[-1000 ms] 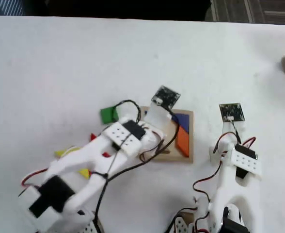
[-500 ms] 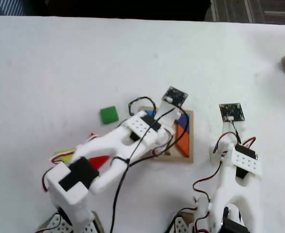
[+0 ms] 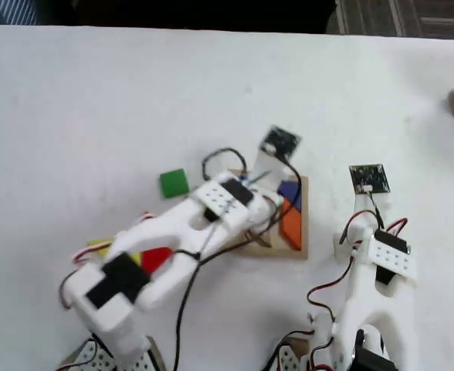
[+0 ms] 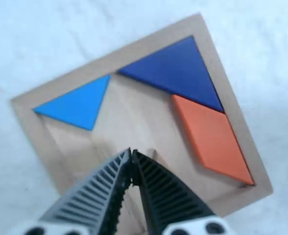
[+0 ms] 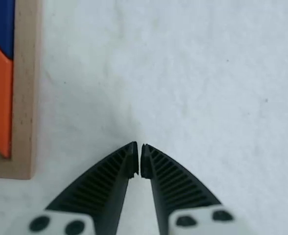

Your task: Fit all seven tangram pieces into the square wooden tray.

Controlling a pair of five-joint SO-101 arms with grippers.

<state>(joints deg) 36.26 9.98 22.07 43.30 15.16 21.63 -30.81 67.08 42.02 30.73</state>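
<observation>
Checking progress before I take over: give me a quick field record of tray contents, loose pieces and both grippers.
Tray: square wooden tray, partly filled
In tray: light blue triangle, dark blue triangle, orange parallelogram
Loose on table: green square; red piece and yellow piece, both partly under the left arm
Left gripper: shut, above bare tray floor
Right gripper: shut, over the table beside the tray

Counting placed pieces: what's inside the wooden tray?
The tray holds a light blue triangle, a dark blue triangle and an orange parallelogram. The left gripper hides part of its floor.
</observation>
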